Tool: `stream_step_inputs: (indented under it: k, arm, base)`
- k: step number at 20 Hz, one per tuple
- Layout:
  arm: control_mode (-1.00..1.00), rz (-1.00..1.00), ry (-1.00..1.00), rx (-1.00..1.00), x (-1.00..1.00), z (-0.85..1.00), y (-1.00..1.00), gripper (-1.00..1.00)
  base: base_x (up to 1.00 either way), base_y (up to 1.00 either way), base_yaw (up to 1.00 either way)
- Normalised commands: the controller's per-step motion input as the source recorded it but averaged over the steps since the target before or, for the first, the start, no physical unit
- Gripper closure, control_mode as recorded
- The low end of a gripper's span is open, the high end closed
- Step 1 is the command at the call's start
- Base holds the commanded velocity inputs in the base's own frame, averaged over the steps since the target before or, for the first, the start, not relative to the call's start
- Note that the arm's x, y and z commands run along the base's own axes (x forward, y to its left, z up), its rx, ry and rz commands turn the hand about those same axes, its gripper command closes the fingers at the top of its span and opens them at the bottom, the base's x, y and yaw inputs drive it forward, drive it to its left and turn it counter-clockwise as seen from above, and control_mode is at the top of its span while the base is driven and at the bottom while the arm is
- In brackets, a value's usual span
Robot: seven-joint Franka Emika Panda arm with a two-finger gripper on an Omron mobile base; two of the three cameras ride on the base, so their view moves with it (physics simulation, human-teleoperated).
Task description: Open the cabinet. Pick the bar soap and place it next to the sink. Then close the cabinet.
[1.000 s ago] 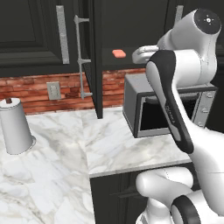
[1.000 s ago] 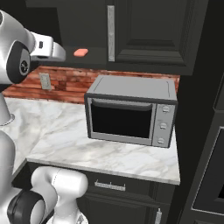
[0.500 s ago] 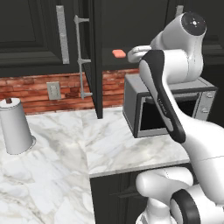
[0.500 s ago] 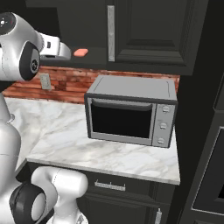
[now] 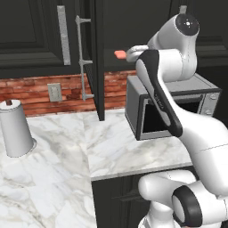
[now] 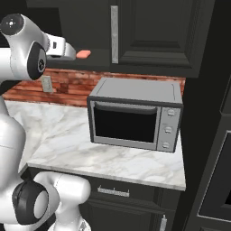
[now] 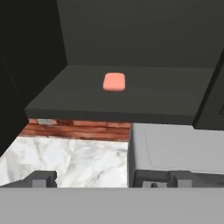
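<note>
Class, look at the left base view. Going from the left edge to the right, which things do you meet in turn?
Paper towel roll → wall outlet → silver bar handle on the open cabinet door → bar soap → microwave.

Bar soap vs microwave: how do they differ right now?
The bar soap is small, flat and salmon-pink; the microwave is a large grey box with a dark door. The bar soap lies on the shelf inside the open cabinet; the microwave stands below on the marble counter. Neither is touched by the open gripper.
</note>
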Motion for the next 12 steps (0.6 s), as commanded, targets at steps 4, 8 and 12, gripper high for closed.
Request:
stream_step_inputs:
  k: [4, 8, 12]
  arm:
    - [-1.00, 0.00, 0.00, 0.00, 0.35, -0.12, 0.00, -1.00]
    - [-1.00, 0.00, 0.00, 0.00, 0.36, -0.11, 0.02, -1.00]
    - [-1.00, 0.00, 0.00, 0.00, 0.38, -0.13, 0.02, -1.00]
  base:
    - [0.00, 0.00, 0.00]
    - [0.00, 0.00, 0.00]
    - [0.00, 0.00, 0.00]
